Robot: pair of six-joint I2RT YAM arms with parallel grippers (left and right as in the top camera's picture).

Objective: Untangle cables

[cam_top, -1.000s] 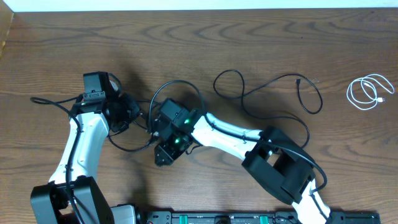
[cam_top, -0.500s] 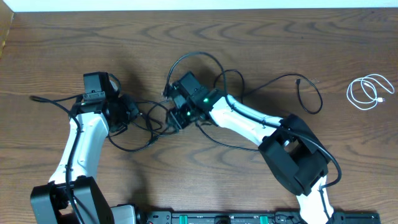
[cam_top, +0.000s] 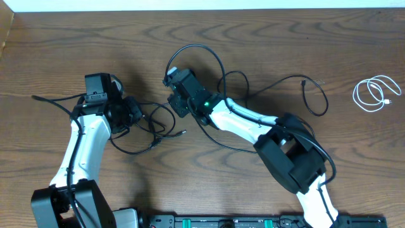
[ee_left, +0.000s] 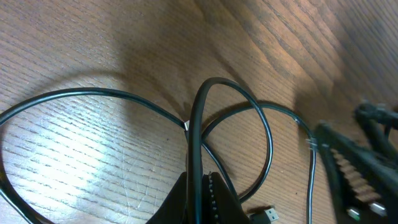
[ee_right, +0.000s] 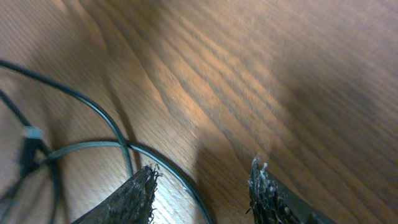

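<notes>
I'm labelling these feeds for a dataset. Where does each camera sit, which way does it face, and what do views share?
Overhead: above the table, facing straight down; shows both arms, black cables, white cable.
Left wrist: on the left arm, facing down along the left gripper, shut on a black loop.
Right wrist: on the right arm, facing down past the open right gripper.
Shared: overhead and left wrist both show that loop.
</notes>
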